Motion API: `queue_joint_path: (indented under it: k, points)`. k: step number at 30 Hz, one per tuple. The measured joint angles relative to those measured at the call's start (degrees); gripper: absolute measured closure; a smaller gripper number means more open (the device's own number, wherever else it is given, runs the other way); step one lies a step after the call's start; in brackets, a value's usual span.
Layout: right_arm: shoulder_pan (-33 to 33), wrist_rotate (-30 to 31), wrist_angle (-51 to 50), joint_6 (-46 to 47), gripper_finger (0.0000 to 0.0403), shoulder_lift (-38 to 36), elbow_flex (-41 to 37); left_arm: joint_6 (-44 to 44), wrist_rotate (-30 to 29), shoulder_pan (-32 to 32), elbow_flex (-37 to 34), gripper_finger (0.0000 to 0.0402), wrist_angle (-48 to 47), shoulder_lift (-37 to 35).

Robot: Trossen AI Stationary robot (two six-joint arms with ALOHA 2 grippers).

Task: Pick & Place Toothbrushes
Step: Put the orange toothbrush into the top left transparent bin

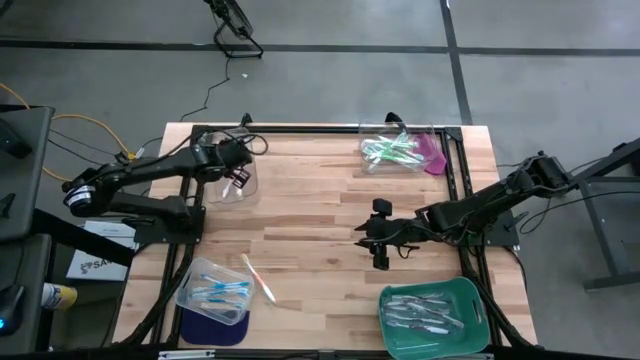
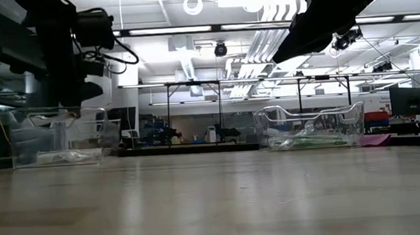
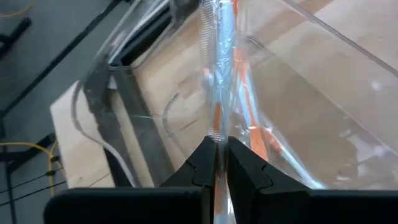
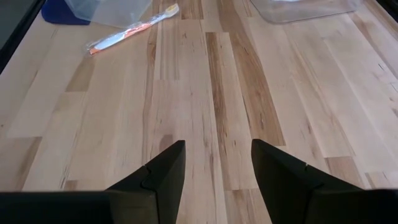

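Left gripper [image 3: 219, 163]: over the clear bin [image 1: 236, 186] at the table's far left, fingers pinched on a wrapped orange toothbrush [image 3: 222, 74] that stands up between them (its clear wrapper catches the light).
Right gripper [image 4: 216, 163]: well above bare wood near the table's middle, jaws apart and holding nothing.
Loose toothbrush [image 1: 260, 278]: a pink-orange one in its wrapper, flat on the wooden table [image 1: 320, 200], just beside the blue-filled bin.
Blue toothbrushes [image 1: 220, 291]: heaped in a clear bin [image 1: 190, 298] at the near left, which rests on a dark blue mat [image 1: 205, 330].
Green toothbrushes [image 1: 390, 150]: piled in a clear bin [image 1: 368, 132] at the far right, a magenta mat [image 1: 434, 155] under its edge.
Pale toothbrushes [image 1: 425, 312]: lying in the green tray [image 1: 480, 305] at the near right corner.
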Motion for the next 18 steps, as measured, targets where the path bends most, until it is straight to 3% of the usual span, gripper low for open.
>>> queue_joint_path:
  k: [7,18]
  points:
    - [0.0,0.0,0.0,-0.2,0.0226,0.0,0.0,0.2,-1.8,0.0,0.0,0.0371,1.9,0.0]
    - [0.0,0.0,0.0,-0.2,0.0226,0.0,0.0,1.9,1.6,0.0,0.0,0.0274,1.4,-0.1]
